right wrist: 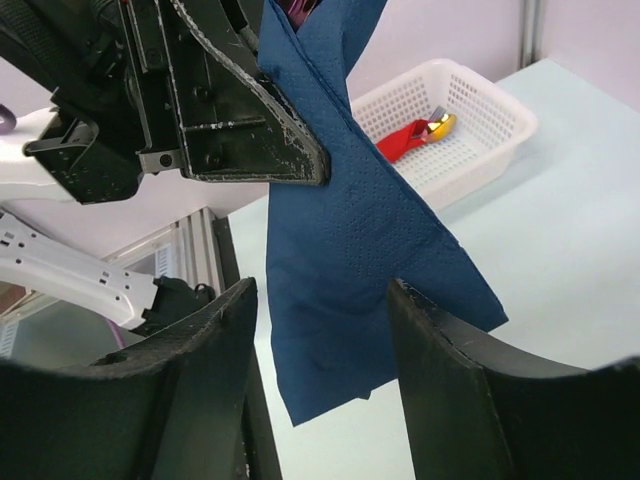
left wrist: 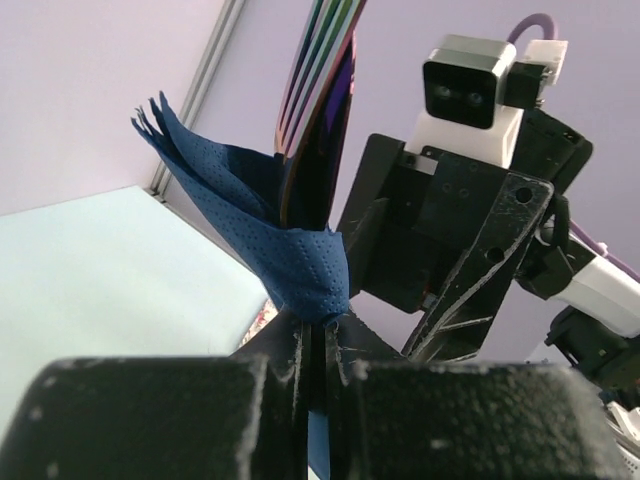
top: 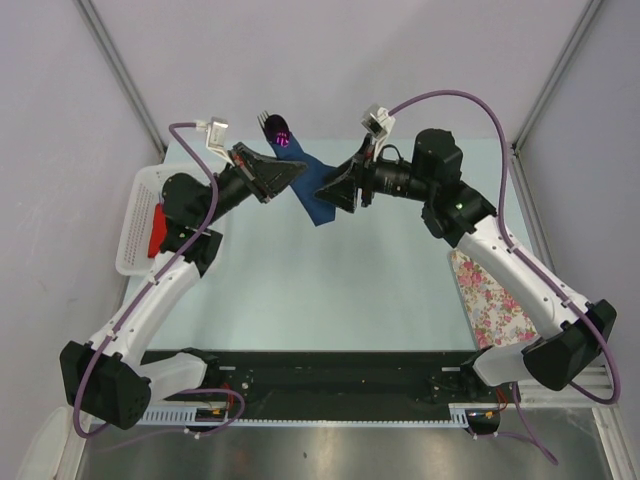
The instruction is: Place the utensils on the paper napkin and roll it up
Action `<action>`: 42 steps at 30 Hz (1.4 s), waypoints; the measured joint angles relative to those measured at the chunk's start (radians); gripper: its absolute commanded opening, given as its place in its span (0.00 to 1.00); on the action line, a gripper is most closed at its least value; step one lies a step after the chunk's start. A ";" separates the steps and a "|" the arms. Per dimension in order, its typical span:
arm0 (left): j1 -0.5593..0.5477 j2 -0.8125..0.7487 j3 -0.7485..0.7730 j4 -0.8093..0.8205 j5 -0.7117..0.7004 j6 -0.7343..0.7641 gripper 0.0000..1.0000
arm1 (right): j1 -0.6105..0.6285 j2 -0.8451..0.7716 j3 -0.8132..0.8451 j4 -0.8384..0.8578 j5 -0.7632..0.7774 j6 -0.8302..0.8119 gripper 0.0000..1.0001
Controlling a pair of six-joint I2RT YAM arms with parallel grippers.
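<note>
Above the pale surface (top: 330, 290), your left pincer (left wrist: 320, 345) is clamped tight on the navy paper napkin (right wrist: 340, 240), held aloft and bunched around the iridescent utensils (left wrist: 315, 110), while your right pincer (right wrist: 322, 300) stands wide apart on either side of the napkin's hanging tail.

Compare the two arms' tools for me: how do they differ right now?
The left tool is shut, pinching the paper napkin wrapped around the utensils; the right tool is open, gripping nothing. The left tool holds the bundle up; the right tool merely faces the napkin's hanging end. Both are black two-finger tools.
</note>
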 measured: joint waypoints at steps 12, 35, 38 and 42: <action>0.000 0.000 0.000 0.054 0.077 -0.029 0.00 | 0.003 0.002 -0.047 0.060 -0.061 0.003 0.64; -0.003 0.000 0.000 0.110 0.127 -0.081 0.00 | 0.061 0.005 -0.057 0.106 -0.146 0.008 0.49; -0.003 0.000 0.000 0.116 0.135 -0.088 0.00 | 0.066 0.006 -0.057 0.107 -0.146 0.003 0.43; -0.003 0.000 0.000 0.119 0.142 -0.095 0.00 | 0.066 0.017 -0.057 0.117 -0.147 0.007 0.36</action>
